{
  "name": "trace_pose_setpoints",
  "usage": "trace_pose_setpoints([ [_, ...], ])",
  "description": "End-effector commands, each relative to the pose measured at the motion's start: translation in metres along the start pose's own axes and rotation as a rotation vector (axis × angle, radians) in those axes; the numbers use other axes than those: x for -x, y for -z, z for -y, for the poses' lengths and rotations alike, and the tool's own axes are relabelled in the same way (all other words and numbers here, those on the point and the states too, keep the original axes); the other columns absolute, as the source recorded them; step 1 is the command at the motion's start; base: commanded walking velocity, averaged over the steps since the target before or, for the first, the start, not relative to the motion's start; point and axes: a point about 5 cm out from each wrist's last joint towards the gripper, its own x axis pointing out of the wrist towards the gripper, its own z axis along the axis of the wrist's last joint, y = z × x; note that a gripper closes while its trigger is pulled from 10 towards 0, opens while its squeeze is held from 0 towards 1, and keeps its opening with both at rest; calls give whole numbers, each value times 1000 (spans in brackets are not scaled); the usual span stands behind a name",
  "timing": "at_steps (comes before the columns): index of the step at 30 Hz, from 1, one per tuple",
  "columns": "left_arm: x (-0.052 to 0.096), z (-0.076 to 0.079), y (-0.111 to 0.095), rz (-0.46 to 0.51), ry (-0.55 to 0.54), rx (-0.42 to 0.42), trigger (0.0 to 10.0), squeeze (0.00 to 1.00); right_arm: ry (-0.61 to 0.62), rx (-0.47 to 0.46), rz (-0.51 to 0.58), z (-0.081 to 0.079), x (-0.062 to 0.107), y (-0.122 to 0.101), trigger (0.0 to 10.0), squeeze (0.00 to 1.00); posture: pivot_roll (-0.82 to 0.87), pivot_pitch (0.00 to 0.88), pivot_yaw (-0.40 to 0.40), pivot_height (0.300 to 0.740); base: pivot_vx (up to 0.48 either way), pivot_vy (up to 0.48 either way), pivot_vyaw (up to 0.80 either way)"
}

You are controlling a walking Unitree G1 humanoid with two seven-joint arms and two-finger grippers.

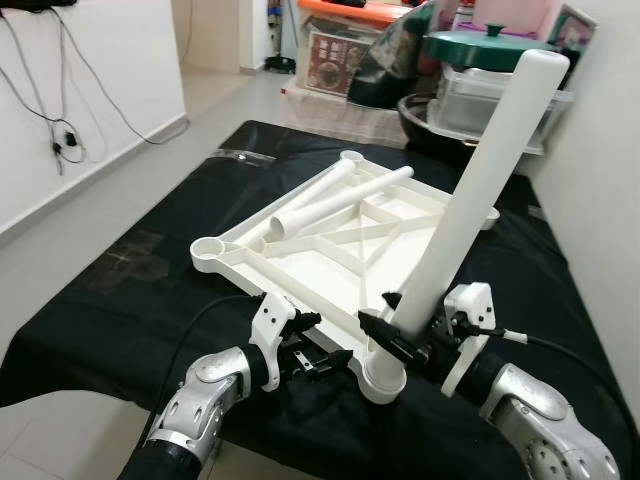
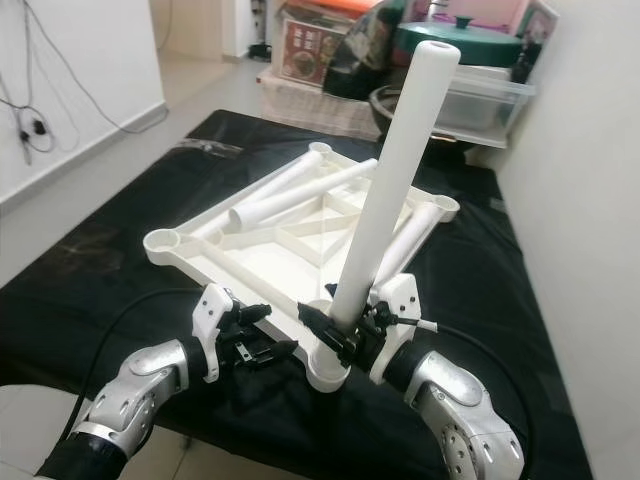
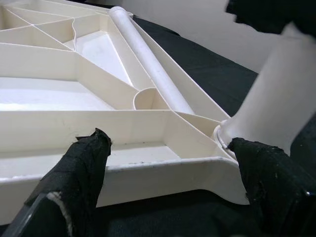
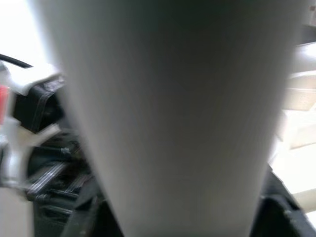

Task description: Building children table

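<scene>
Right now the right gripper (image 1: pixel 402 328) is clamped on the lower part of a long white plastic tube leg (image 1: pixel 480 190), whose foot sits in the round corner socket (image 1: pixel 382 378) of the upturned white ribbed plastic tabletop (image 1: pixel 330 258); the leg stands leaning a little toward the robot's right and away from it rather than plumb. Just beside it, the left gripper (image 1: pixel 305 345) has its fingers apart, pointing at the near rim of the tabletop close to that same socket; in the left wrist view one black fingertip (image 3: pixel 84 168) lies against the rim wall, the other near the leg's base, though whether they press firmly cannot be told.

Judging from the lean, the leg is probably not fully home. To do this step well, the right arm should bring the leg square to the tabletop before pushing, then press straight down along the tube's own axis, while the left gripper holds the rim so the panel does not slide or tip on the black cloth-covered table (image 1: pixel 130 290). Pushing while tilted would likely jam the foot in the socket.

Further out, two more white tube legs (image 1: pixel 340 200) lie loose across the tabletop's ribs, and another lies along its far right edge (image 2: pixel 408 243)
</scene>
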Motion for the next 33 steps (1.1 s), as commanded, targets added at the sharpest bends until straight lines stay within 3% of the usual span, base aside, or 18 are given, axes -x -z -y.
trace_pose_setpoints([
  [1, -1, 1, 2, -10, 1, -4, 10000, 0, 68, -29, -60, 6, 0, 14, 0, 0, 137, 0, -133, 740, 0, 0, 0],
  [2, 0, 1, 2, -10, -1, -4, 10000, 0, 170, -31, -77, 15, -3, 19, 0, 0, 137, 0, -131, 740, 0, 0, 0],
  [4, 2, 1, 2, -16, -3, -3, 10000, 0, 684, -124, -102, 58, 12, 32, 0, 0, 131, 0, -122, 740, 0, 0, 0],
  [5, 2, 1, 2, -16, -3, -3, 10000, 0, 684, -124, -102, 58, 12, 32, 0, 0, 131, 0, -122, 740, 0, 0, 0],
  [7, 2, 1, 3, -21, 0, -6, 10000, 0, 1070, -207, -94, 78, 44, 45, 0, 0, 130, 0, -119, 740, 0, 0, 0],
  [9, 1, 0, 2, -21, 1, -7, 10000, 0, 1295, -194, -60, 82, 74, 50, 0, 0, 125, 0, -112, 740, 0, 0, 0],
  [12, 1, 0, 2, -20, 1, -7, 10000, 0, 1362, -170, -46, 82, 84, 50, 0, 0, 125, 0, -112, 740, 0, 0, 0],
  [14, 0, 0, 1, -20, 6, -7, 10000, 0, 1353, -173, -33, 76, 86, 50, 0, 0, 112, 0, -105, 740, 0, 0, 0],
  [15, -1, 1, 1, -22, 13, -8, 10000, 0, 1284, -172, -4, 70, 79, 47, 9647, 0, 108, 0, -102, 740, 0, 0, 0],
  [16, -2, 2, 2, -24, 18, -6, 10000, 0, 1050, -165, 131, 53, 55, 30, 10000, 0, 104, 0, -95, 740, 0, 0, 0],
  [17, -2, 2, 2, -24, 18, -6, 10000, 0, 996, -158, 165, 49, 50, 25, 10000, 992, 104, 0, -95, 740, 0, 0, 0],
  [21, -3, 2, 2, -23, 24, -5, 10000, 0, 798, -167, 264, 39, 30, 6, 10000, 1000, 109, 0, -103, 740, 0, 0, 0],
  [24, -2, 1, 2, -22, 20, -7, 10000, 0, 715, -168, 267, 36, 22, -1, 10000, 929, 113, 0, -105, 740, 0, 0, 0],
  [25, -1, 0, 2, -21, 14, -7, 10000, 0, 599, -159, 252, 34, 15, -7, 10000, 0, 116, 0, -107, 740, 0, 0, 0],
  [26, -1, 0, 2, -21, 14, -7, 10000, 0, 599, -159, 252, 34, 15, -7, 10000, 0, 116, 0, -107, 740, 0, 0, 0],
  [27, -1, -1, 2, -21, 10, -7, 10000, 0, 462, -142, 237, 29, 10, -13, 10000, 0, 120, 0, -112, 740, 0, 0, 0],
  [31, 0, -1, 3, -22, 8, -7, 10000, 0, 276, -118, 214, 19, 7, -20, 10000, 0, 121, 0, -116, 740, 0, 0, 0],
  [33, 0, 0, 3, -19, 4, -5, 10000, 0, 57, -82, 139, 9, 7, -16, 10000, 0, 129, 0, -123, 740, 0, 0, 0],
])
